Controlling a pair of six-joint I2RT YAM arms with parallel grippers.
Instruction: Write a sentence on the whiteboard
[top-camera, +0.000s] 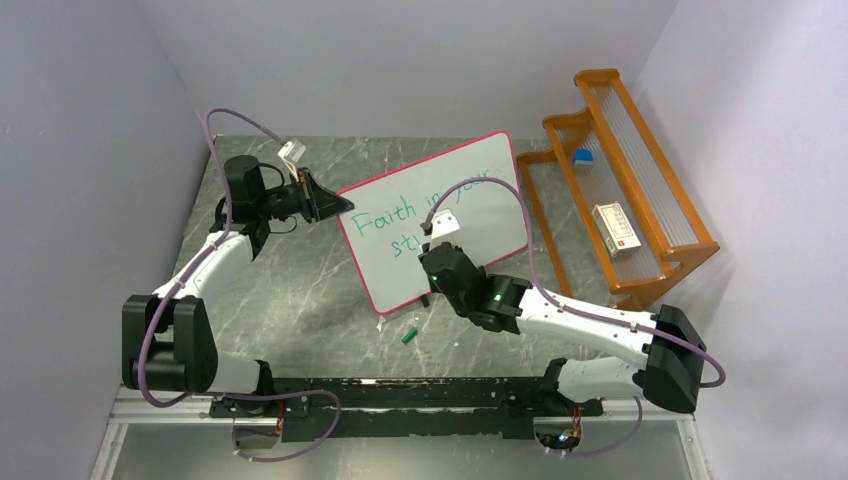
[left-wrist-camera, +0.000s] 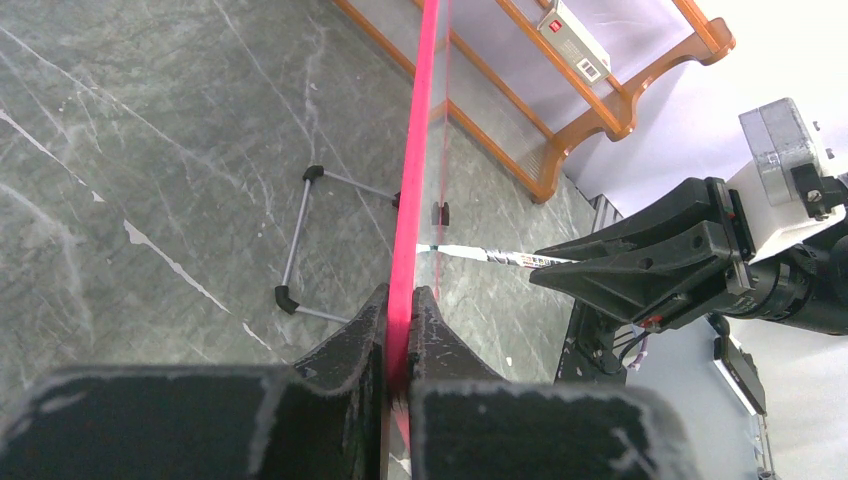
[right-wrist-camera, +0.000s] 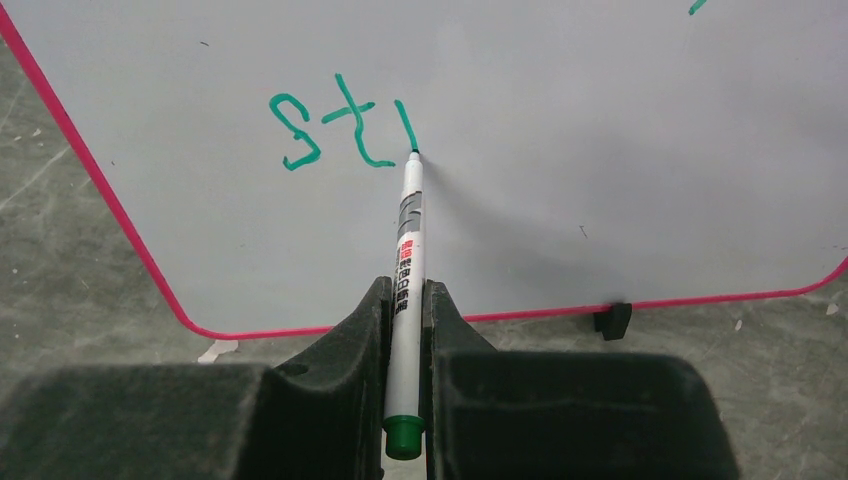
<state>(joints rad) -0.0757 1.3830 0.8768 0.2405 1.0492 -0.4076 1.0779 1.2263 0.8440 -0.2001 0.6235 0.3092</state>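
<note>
The whiteboard (top-camera: 390, 275) stands tilted on the table between my two grippers, and I have hold of it with the left one. The sentence (top-camera: 378, 222) in green reads "Faith in your" on the top line; the second line (right-wrist-camera: 340, 125) so far shows "st" and one more stroke. My right gripper (right-wrist-camera: 405, 290) is pinched tight on a white marker (right-wrist-camera: 408, 230), which runs straight out past the fingertips, its green butt end sticking out behind the jaws. Its tip touches the board at the foot of that last stroke. My left gripper (left-wrist-camera: 400, 300) is pressed together on the board's pink frame (left-wrist-camera: 415, 170), clamping the left edge, with the rim running away from the fingers. Just beyond the left fingers, behind the board, I see its grey wire stand (left-wrist-camera: 300, 240) with black feet. In the right wrist view a black foot (right-wrist-camera: 612, 320) sits under the lower rim, off to the right of the marker. On the table, near the right gripper and in front of the board's lower corner, lies a small green cap (top-camera: 409, 334). The table (top-camera: 290, 290) is grey marbled stone. Well past the right arm, against the wall, an orange rack (top-camera: 640, 200) holds a white box (top-camera: 615, 228) and a small blue thing (top-camera: 583, 157). Pale plain walls close in the table on three sides.
</note>
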